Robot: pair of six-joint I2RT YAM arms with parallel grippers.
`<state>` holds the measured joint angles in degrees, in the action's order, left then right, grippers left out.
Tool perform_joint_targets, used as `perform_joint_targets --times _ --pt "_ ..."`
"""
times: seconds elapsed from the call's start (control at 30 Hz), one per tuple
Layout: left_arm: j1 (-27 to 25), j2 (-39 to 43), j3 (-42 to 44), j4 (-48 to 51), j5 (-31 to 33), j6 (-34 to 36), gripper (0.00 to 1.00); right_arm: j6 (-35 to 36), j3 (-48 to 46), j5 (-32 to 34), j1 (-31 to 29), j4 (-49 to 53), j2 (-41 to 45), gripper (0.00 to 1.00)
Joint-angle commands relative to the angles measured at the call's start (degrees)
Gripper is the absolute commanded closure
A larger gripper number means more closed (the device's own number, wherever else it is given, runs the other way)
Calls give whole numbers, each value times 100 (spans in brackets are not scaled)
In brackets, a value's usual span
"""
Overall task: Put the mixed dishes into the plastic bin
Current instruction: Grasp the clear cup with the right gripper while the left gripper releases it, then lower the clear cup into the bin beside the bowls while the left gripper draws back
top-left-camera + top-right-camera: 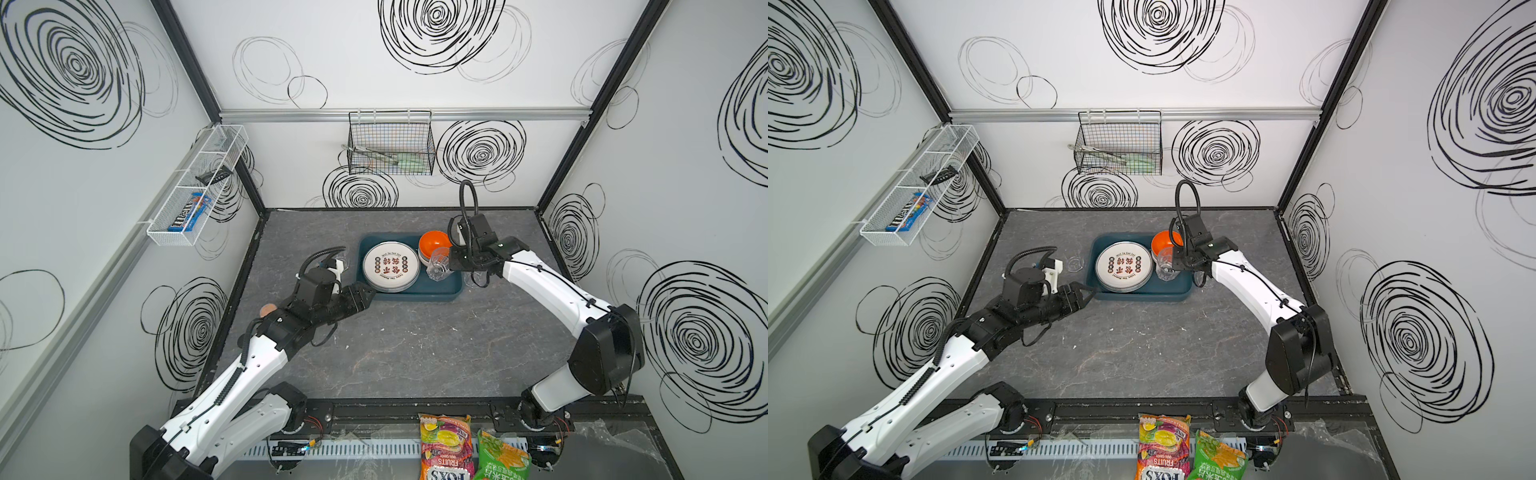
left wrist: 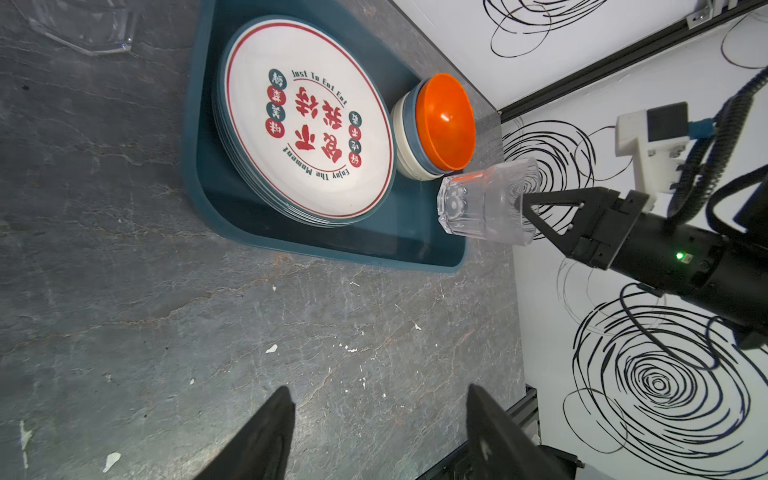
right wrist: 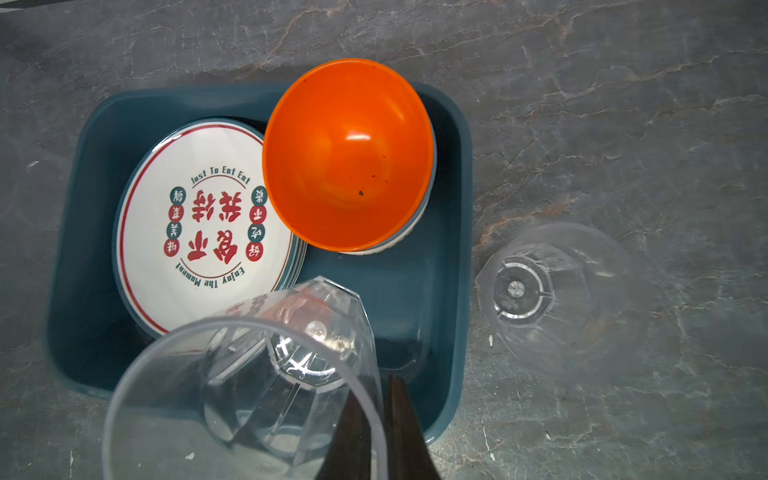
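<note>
1. The plate stack (image 1: 390, 266) fills the left half of the plastic bin (image 1: 415, 296); no gripper fits beside it there.
2. The bowl stack (image 3: 349, 153), orange bowl on top, occupies the far right corner, just beside the plates.
3. The bin floor in the near right corner is bare. The held tumbler (image 3: 249, 395), pinched at its rim by the right gripper (image 3: 382, 382), hangs tilted above it.
4. A second tumbler (image 3: 552, 291) stands on the table just outside the bin's right wall. A third tumbler (image 1: 1075, 264) stands near the left wall. Both narrow the side approaches.
5. The table (image 1: 395, 345) in front of the bin is bare. The left gripper (image 2: 376, 399), jaws apart, sits near the bin's near left corner.
</note>
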<state>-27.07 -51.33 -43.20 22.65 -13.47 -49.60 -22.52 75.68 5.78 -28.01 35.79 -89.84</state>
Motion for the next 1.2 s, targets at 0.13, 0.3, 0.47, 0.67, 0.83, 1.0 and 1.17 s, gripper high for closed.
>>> perform_joint_targets --times 0.13,0.3,0.47,0.67,0.83,1.0,1.17 --pt "131 137 159 -112 -121 -67 30 -165 -61 -68 121 208 -284 96" --pt "148 142 189 -121 -129 -76 30 -206 -230 -70 169 86 -387 96" --pt "162 160 232 -112 -135 -91 30 -226 -341 -72 190 -19 -532 95" --pt "207 203 294 -115 -142 -111 30 -268 -379 -95 222 -171 -728 94" --pt "259 237 320 -85 -154 -111 30 -299 -361 -107 217 -234 -893 93" --pt "304 282 369 -77 -174 -128 30 -305 -363 -112 217 -289 -1011 91" --pt "333 292 400 -78 -184 -137 30 -322 -335 -133 218 -301 -1054 84"
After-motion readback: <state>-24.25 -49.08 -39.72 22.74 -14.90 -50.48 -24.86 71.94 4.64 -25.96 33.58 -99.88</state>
